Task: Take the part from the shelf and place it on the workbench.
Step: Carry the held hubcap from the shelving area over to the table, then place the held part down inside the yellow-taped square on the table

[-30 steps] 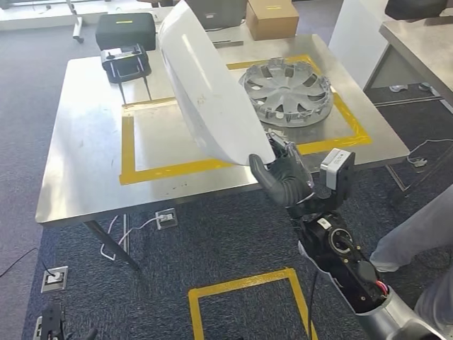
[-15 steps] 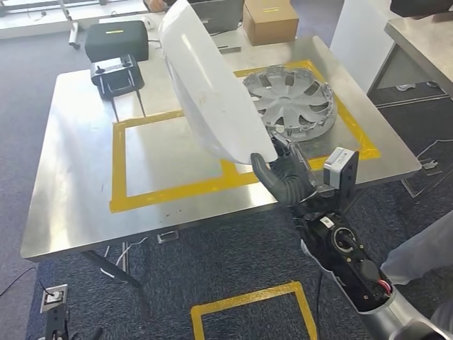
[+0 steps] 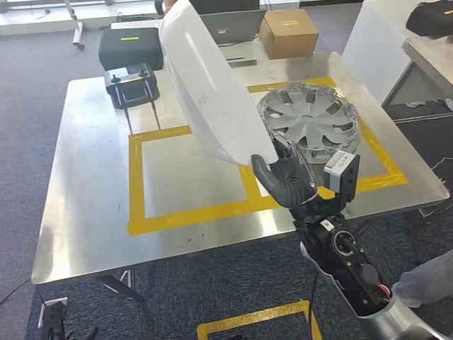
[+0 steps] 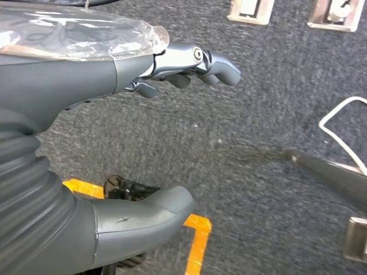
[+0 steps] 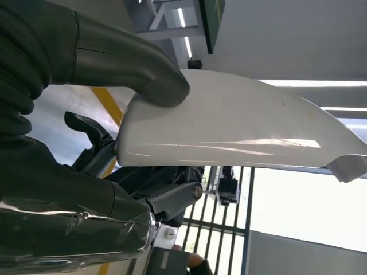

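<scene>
One white part (image 3: 211, 92), a smooth, glossy curved panel, is held tilted above the brushed-steel desk (image 3: 85, 184) by the right hand (image 3: 286, 180), thumb pressed on its upper face and dark fingers under its lower end. One grey plastic hubcap (image 3: 312, 120) (spoked, round) lies inside a yellow tape rectangle. One black case (image 3: 131, 46) and one cardboard box (image 3: 288, 32) sit at the far edge; their labels are unreadable. The left hand (image 4: 129, 132) hangs over grey carpet, fingers apart, holding nothing.
</scene>
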